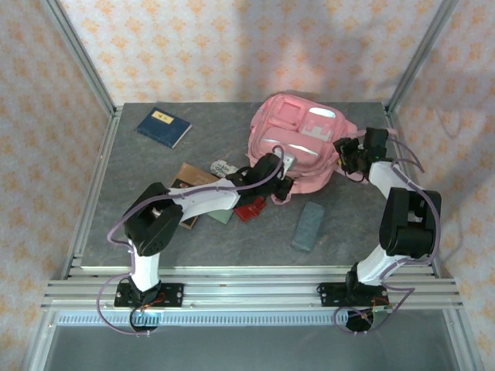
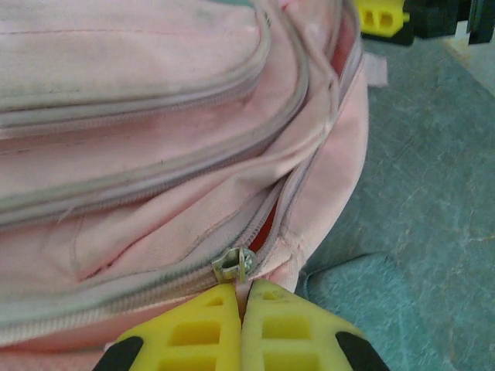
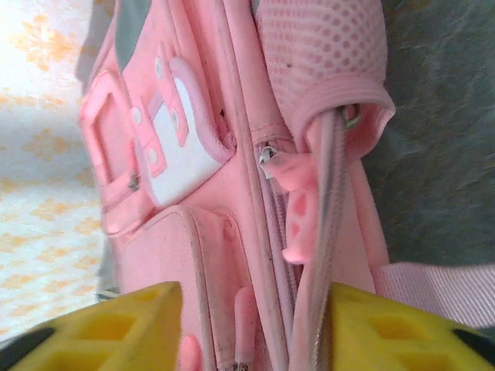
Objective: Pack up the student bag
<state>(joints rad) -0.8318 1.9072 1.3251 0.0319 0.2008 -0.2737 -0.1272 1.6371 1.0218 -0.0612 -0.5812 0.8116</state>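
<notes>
The left arm (image 1: 166,215) and right arm (image 1: 407,220) have black joints, white links, looping lilac cables (image 1: 116,230) and yellow, square-pocketed fingers (image 2: 193,334).

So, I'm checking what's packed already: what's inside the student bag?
Through the partly open zip of the student bag, only a red sliver shows. Pink fabric covers the rest, so contents cannot be told.

The student bag (image 1: 298,143) lies upper centre-right on the table (image 1: 116,178), with a notebook (image 1: 164,127) well apart at upper left. Below the bag's left corner lie a book (image 1: 189,176) and a wallet (image 1: 251,209), a pouch (image 1: 308,226) to their right. The left gripper (image 1: 282,184) meets the bag's lower edge, the zip pull (image 2: 244,284) between its fingertips. The right gripper (image 1: 346,154) straddles the bag's right edge.
</notes>
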